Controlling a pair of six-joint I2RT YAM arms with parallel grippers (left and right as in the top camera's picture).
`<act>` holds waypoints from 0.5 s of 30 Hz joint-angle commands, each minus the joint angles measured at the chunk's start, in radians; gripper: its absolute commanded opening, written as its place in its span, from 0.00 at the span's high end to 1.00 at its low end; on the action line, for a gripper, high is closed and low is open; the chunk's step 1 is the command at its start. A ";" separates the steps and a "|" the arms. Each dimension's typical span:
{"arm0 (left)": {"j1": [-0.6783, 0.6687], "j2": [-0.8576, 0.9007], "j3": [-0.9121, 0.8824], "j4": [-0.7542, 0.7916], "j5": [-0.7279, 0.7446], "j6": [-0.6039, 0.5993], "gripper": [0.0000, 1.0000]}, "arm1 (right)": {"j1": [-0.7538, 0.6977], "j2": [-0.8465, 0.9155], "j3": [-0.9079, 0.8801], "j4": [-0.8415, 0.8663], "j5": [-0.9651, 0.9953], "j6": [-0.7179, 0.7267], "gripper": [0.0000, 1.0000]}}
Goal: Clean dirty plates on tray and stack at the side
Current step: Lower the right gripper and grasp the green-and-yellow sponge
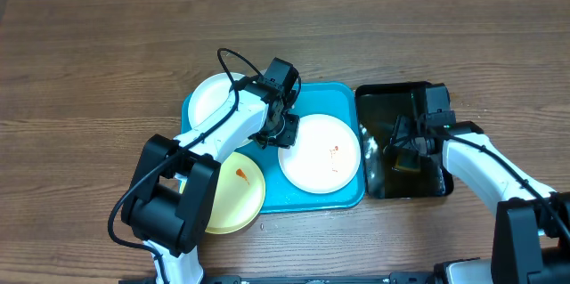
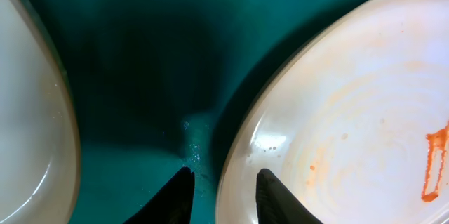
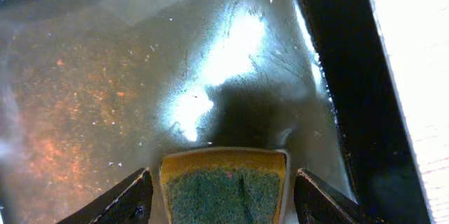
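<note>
Both arms wear smooth white shells broken by black joint blocks. On the left arm point(image 1: 223, 128), a thin black cable point(image 1: 221, 52) arcs free of the white link just behind the jaws, and a bulky black housing point(image 1: 169, 202) sits far behind them. The left gripper point(image 2: 223, 197) ends in matte black fingertips point(image 2: 179, 199) that taper to blunt points. The right arm point(image 1: 483, 164) has a square black block point(image 1: 436, 99) and bunched black wiring close behind its jaws. The right gripper point(image 3: 223, 185) has broad, dark, wedge-shaped fingers point(image 3: 133, 199) with faintly glossy edges.
</note>
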 commanded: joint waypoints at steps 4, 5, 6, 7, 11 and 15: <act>-0.002 0.011 -0.005 0.004 -0.007 -0.006 0.67 | 0.001 0.002 -0.049 0.045 0.017 0.016 0.47; -0.002 0.011 -0.005 0.004 -0.007 -0.006 0.67 | 0.001 0.002 -0.049 0.051 0.017 0.016 0.61; -0.002 0.011 -0.005 0.005 -0.007 -0.006 0.67 | 0.001 0.002 -0.049 0.057 0.017 0.016 0.80; -0.002 0.011 -0.005 0.006 -0.007 -0.006 0.67 | 0.001 0.002 -0.049 0.069 0.017 0.016 0.96; -0.002 0.011 -0.005 0.006 -0.007 -0.006 0.66 | 0.001 0.002 -0.028 0.080 -0.017 0.011 0.75; -0.002 0.011 -0.005 0.003 -0.007 -0.006 0.64 | 0.001 0.002 0.010 0.013 -0.055 0.011 0.30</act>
